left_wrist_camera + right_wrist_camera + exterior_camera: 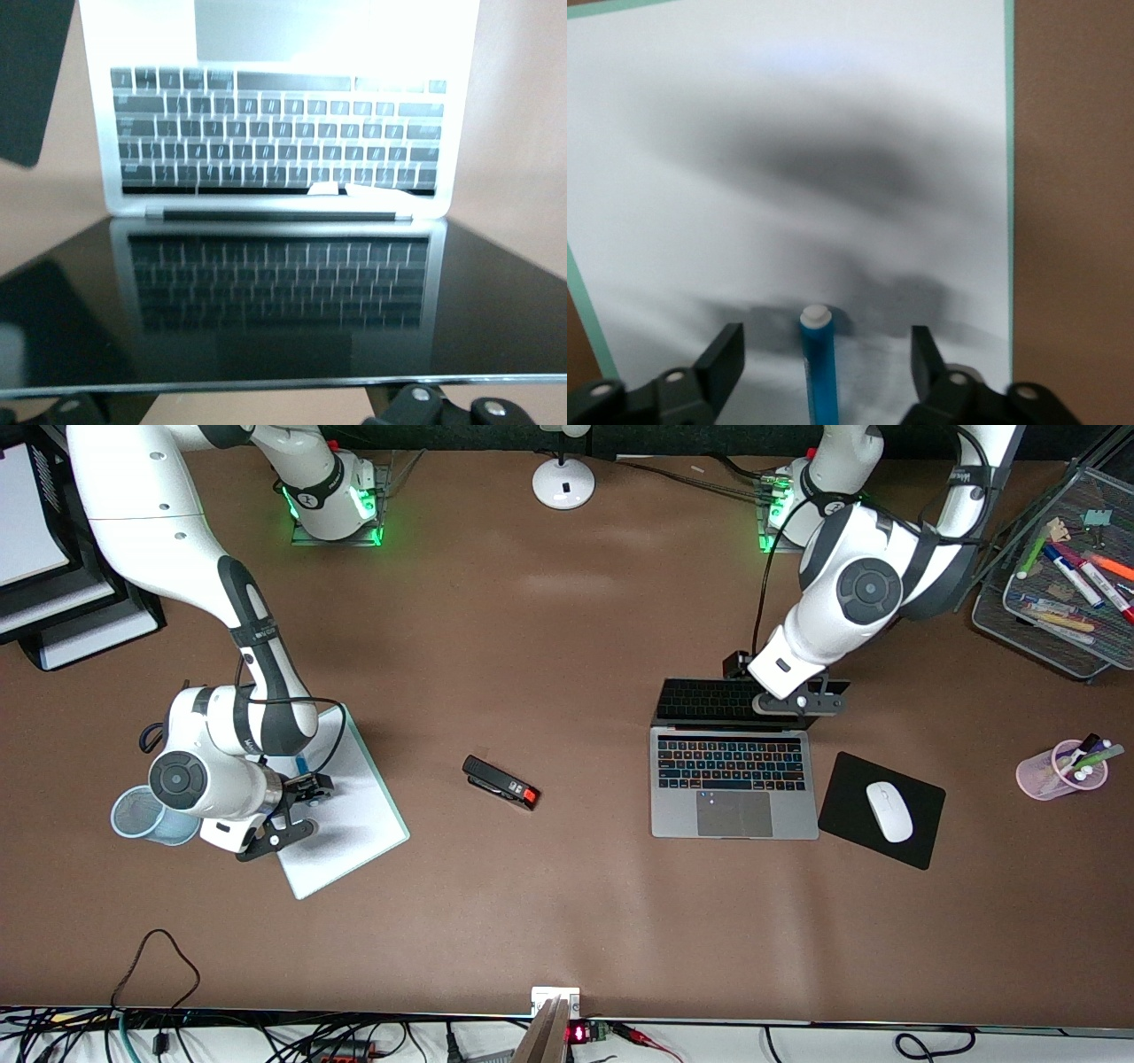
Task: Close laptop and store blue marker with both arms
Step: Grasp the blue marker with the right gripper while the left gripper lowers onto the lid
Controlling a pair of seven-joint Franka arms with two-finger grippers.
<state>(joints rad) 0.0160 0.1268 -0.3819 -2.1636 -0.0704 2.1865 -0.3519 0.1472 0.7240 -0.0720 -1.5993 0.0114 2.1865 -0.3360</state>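
The laptop (733, 779) lies open toward the left arm's end of the table, with its black screen (704, 701) tilted back. My left gripper (797, 703) is at the screen's top edge. In the left wrist view the screen (283, 301) fills the lower half and hides the fingers, whose bases (416, 400) stand wide apart. The blue marker (819, 372), white end up, lies on the white clipboard (354, 824) and shows as a blue sliver in the front view (303, 764). My right gripper (824, 341) is open, low over the clipboard, one finger on each side of the marker without touching it.
A light-blue mesh cup (142, 815) stands beside the right arm's wrist. A black stapler (500, 782) lies mid-table. A white mouse (889, 811) sits on a black pad beside the laptop. A pink pen cup (1061, 769) and a mesh tray of markers (1063, 576) are at the left arm's end.
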